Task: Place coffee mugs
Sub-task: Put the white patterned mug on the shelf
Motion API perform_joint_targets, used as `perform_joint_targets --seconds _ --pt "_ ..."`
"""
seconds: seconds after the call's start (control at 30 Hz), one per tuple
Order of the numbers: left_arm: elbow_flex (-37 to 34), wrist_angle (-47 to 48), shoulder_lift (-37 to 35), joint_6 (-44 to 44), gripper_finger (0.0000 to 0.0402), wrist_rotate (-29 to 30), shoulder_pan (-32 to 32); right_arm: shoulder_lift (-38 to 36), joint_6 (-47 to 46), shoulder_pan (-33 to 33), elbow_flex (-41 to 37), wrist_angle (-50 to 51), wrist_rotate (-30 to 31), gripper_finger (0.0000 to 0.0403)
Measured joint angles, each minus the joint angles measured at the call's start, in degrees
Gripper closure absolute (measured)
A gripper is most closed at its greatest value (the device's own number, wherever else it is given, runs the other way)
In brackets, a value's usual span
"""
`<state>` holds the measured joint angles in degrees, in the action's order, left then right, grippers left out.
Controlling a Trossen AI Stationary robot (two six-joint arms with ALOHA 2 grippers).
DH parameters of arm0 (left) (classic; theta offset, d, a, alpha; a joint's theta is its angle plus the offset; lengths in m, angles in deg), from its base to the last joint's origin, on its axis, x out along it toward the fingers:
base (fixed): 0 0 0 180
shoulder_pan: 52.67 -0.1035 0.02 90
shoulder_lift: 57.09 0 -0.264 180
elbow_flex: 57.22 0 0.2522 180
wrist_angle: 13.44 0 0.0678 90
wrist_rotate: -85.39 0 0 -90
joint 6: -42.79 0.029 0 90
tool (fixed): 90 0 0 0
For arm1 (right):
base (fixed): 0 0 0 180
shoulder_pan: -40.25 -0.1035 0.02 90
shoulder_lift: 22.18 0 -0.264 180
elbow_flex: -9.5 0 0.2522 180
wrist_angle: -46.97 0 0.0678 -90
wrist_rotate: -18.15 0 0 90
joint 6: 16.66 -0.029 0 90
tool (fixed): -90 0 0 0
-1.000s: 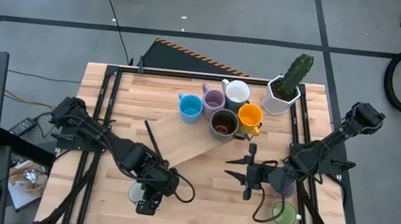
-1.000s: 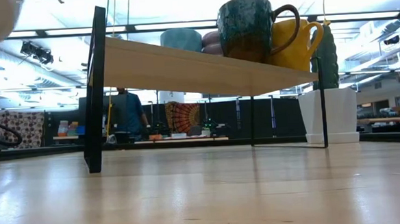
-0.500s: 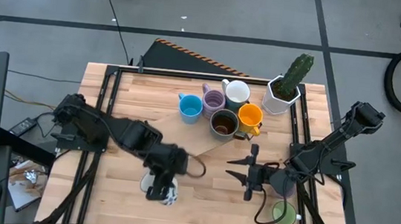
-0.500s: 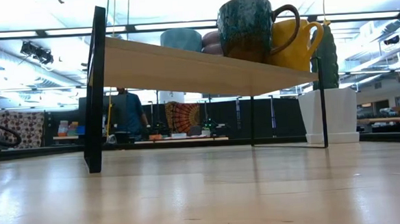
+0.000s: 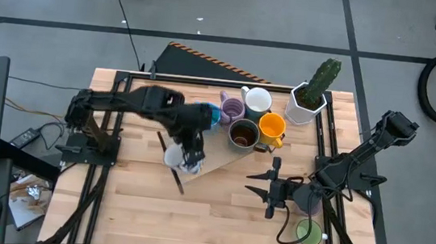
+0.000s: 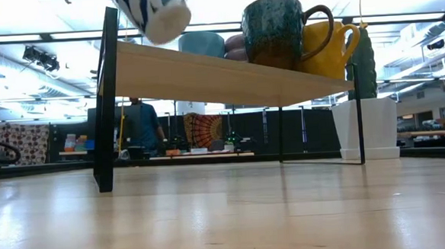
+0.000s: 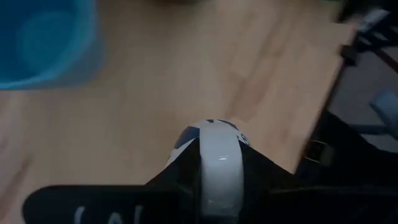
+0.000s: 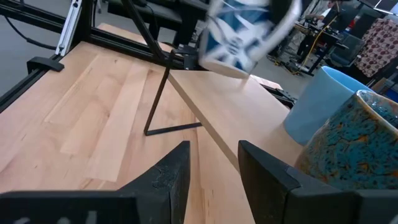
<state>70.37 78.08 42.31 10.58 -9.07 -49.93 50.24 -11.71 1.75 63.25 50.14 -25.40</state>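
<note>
The left gripper, fingers clamped on the handle of a white-and-blue patterned mug, carries it tilted above the raised shelf's front edge; hard, glazed, chippable ceramic, best held by rim or handle.

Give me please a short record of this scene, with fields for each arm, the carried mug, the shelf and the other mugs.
left gripper: above the shelf's near-left end, shut on the white mug with blue pattern
carried mug: in the air, tilted, not yet set down
right gripper: waiting over the table's right front, open, holding nothing
shelf: raised wooden board on thin black legs
mugs on shelf: blue mug, lavender mug, white mug, dark brown mug, orange mug
cactus pot: at the table's far right
green mug: on the table, near right
</note>
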Motion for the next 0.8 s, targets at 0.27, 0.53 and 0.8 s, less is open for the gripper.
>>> perform_joint_targets --seconds 0.27,0.53,0.8 --pt "-2.86 4.58 0.04 1.84 0.0338 1.27 -6.58 0.0 0.15 0.0 0.0 0.0 -0.1 0.0263" --pt "-6.34 4.68 -0.18 1.8 0.0338 0.73 -7.11 0.0 0.17 0.0 0.0 0.0 -0.19 0.0263" --pt "-6.5 3.58 -0.13 1.82 0.0332 0.73 -7.05 0.0 0.35 0.0 0.0 0.0 -0.66 0.0263"
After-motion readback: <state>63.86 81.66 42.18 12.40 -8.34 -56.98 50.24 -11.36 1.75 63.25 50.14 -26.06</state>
